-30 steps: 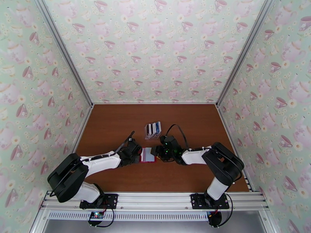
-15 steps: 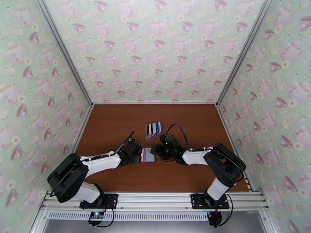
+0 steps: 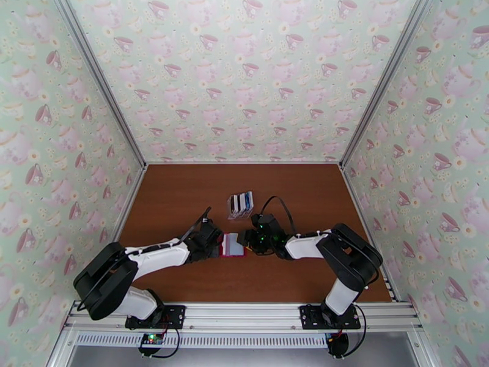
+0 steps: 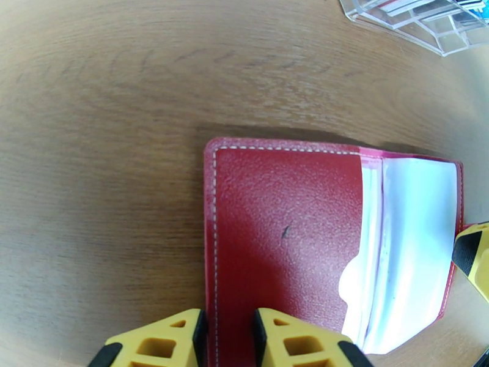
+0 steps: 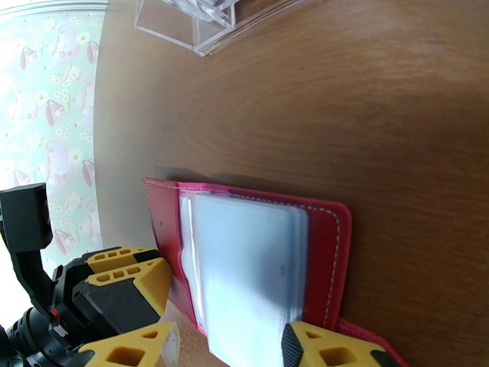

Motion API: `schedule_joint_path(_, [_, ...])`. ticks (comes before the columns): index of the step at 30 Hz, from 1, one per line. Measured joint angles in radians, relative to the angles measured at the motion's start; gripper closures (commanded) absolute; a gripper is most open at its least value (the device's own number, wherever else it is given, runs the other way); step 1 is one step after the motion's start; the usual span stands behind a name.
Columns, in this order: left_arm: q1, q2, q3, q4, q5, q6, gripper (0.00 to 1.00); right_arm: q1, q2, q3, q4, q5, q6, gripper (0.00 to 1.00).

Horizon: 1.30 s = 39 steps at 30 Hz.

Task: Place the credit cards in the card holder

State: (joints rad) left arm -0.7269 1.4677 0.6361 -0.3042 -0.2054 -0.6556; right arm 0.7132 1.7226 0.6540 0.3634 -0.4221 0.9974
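Observation:
The red card holder (image 3: 232, 244) lies open on the brown table between my two grippers. My left gripper (image 3: 215, 246) is open at its left flap; in the left wrist view the red cover (image 4: 287, 227) runs between the two yellow fingertips (image 4: 227, 337). My right gripper (image 3: 247, 240) stands open at the holder's right side, its fingertips (image 5: 229, 350) straddling the pale blue-grey pockets (image 5: 250, 264). I cannot tell whether a card sits in them. The credit cards (image 3: 241, 203), dark, white and blue, stand upright in a clear rack just behind the holder.
The clear plastic rack (image 3: 241, 204) stands close behind both grippers, its corner also seen from the wrists (image 4: 422, 16) (image 5: 189, 19). Patterned walls close off three sides. Open tabletop (image 3: 177, 191) lies to the left, right and front.

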Motion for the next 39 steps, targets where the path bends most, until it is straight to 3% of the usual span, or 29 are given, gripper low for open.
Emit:
schedule_joint_path(16, [0.0,-0.001,-0.001,0.002,0.003,-0.007,0.7,0.051,-0.006,0.074,-0.153,0.097,-0.072,0.5])
schedule_joint_path(39, [0.0,-0.013,-0.001,-0.01,0.039,-0.007,0.7,0.08,-0.08,0.138,-0.235,0.096,-0.077,0.49])
